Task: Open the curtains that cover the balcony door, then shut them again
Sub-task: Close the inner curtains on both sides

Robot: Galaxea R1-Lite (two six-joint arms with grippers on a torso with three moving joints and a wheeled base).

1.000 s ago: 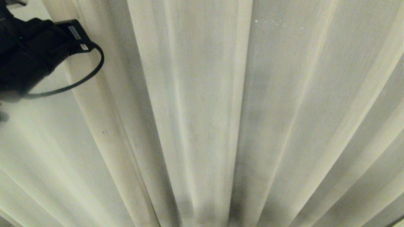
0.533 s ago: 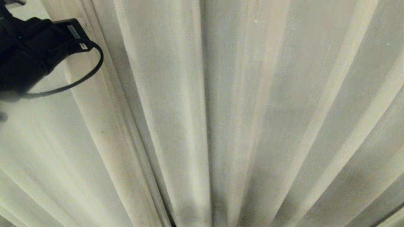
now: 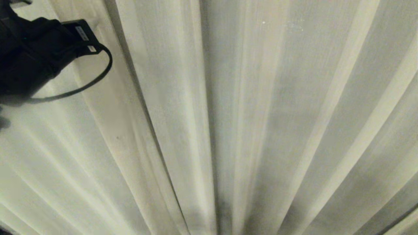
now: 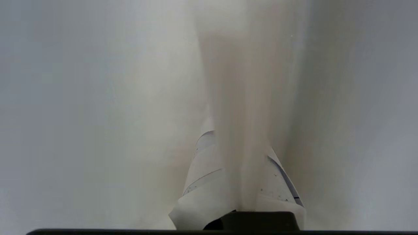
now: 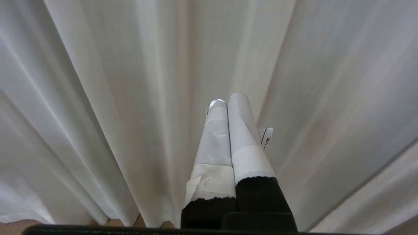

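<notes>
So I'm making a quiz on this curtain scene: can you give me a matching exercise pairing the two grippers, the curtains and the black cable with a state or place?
Things:
1. left gripper
2. right gripper
3. curtains
4. black cable

States or places:
A. shut with nothing between its fingers
B. hanging in long pleats across the whole head view
C. looping off the left arm at the head view's upper left
D. shut on a fold of fabric

Pairs: 1-D, 2-A, 3-B, 4-C
</notes>
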